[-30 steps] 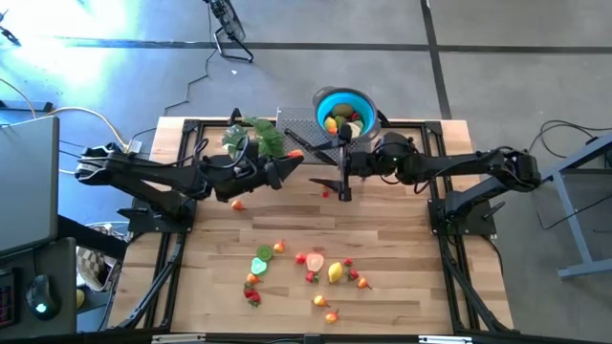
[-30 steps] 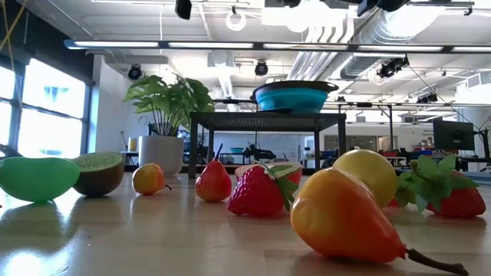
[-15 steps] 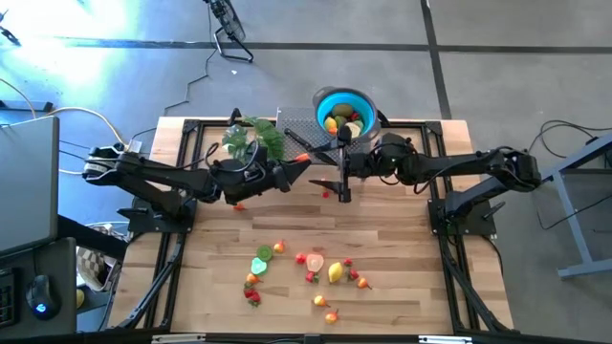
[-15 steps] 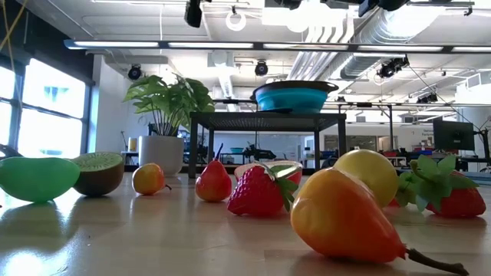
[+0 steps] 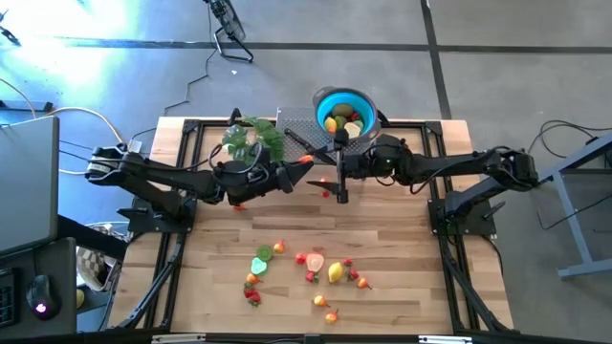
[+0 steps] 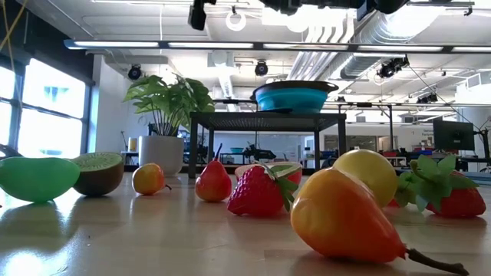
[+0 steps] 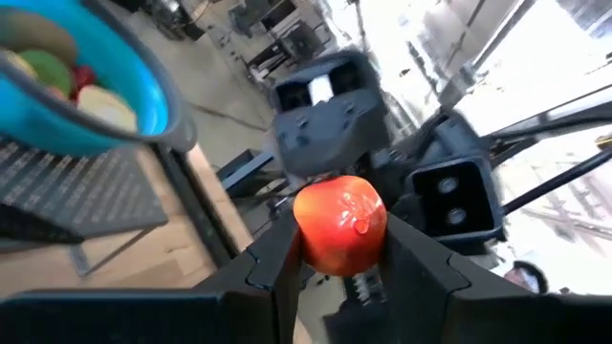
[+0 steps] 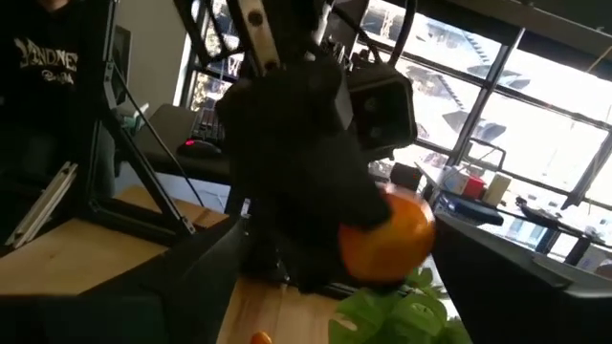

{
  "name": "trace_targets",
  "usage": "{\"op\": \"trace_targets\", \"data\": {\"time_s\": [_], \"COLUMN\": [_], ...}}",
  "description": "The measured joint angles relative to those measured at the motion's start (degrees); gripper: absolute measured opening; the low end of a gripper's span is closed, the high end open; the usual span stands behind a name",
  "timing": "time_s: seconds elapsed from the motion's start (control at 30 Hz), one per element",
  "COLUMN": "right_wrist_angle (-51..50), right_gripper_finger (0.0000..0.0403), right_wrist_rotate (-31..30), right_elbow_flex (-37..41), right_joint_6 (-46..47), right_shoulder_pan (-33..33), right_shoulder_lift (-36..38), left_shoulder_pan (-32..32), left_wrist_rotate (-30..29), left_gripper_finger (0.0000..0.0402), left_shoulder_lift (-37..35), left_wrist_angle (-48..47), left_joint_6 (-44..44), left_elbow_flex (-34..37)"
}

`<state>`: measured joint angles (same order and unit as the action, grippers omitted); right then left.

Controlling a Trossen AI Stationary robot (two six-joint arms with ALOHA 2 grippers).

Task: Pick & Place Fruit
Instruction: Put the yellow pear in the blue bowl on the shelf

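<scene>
My left gripper (image 5: 304, 164) is raised over the table's far middle, shut on a red-orange fruit (image 7: 339, 225). My right gripper (image 5: 336, 176) faces it from the right. Its fingers are spread wide, and the same fruit (image 8: 387, 239) shows just ahead of them, apart from them. Several more toy fruits lie on the table near its front middle (image 5: 308, 270). Among them are a strawberry (image 6: 257, 192), a lemon (image 6: 376, 172) and a kiwi half (image 6: 100, 172). My left gripper pinches the fruit's two opposite sides (image 7: 304, 234) between its two fingers. The fingers lie about level and point toward the table's right side. The fruit sits lifted clear, high above the table.
The blue bowl (image 5: 325, 98) holds several fruits and stands on a black rack (image 5: 301, 122) at the table's far edge. A leafy plant (image 5: 254, 137) is left of it. A small red piece (image 5: 326, 192) lies on the table under the grippers. A person's dark top (image 8: 48, 57) shows beyond the table.
My left gripper has carried the fruit toward the table's right edge, closer to my right gripper, and has kept its hold.
</scene>
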<state>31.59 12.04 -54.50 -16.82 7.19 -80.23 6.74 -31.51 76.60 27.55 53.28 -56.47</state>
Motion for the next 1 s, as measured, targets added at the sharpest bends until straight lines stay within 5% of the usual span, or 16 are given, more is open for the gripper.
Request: {"op": "trace_targets", "data": {"time_s": [0.43,1.0], "right_wrist_angle": [0.69,0.57], "right_gripper_finger": [0.0291,0.0164], "right_wrist_rotate": [-4.45,-4.48], "right_elbow_flex": [-0.02,0.0], "right_joint_6": [-0.04,-0.2], "right_shoulder_pan": [-0.45,-0.34], "right_shoulder_lift": [-0.5,-0.5], "left_shoulder_pan": [0.0,0.0], "left_wrist_rotate": [0.2,1.43], "left_gripper_finger": [0.0116,0.0116], "left_shoulder_lift": [2.08,2.05], "left_wrist_angle": [1.57,1.68], "left_joint_6": [2.45,2.56], "left_elbow_flex": [0.0,0.0]}}
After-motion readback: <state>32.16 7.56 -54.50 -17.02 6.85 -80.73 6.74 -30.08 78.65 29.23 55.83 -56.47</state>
